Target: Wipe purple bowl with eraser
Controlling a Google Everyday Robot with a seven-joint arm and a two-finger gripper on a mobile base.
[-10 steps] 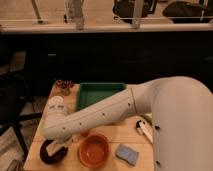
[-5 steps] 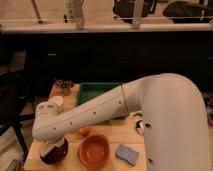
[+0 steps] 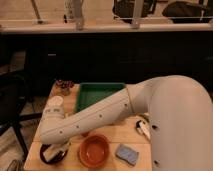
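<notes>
Nearest, along the front edge of the wooden table, three things sit in a row: the purple bowl at the front left corner, the orange bowl just to its right, and a blue-grey sponge further right. The gripper is down over the purple bowl, reaching into or onto it from above at the end of the arm; the fingers are closed, but whether they hold anything thin cannot be told. The eraser cannot be made out; it may be hidden under the wrist. The white arm sweeps in from the large white body on the right, crossing the table diagonally down to the left. Beside the body, at the table's right edge, lies a white brush. Behind the arm sits a green tray, and at the far left corner a small dark object that is hard to identify.
</notes>
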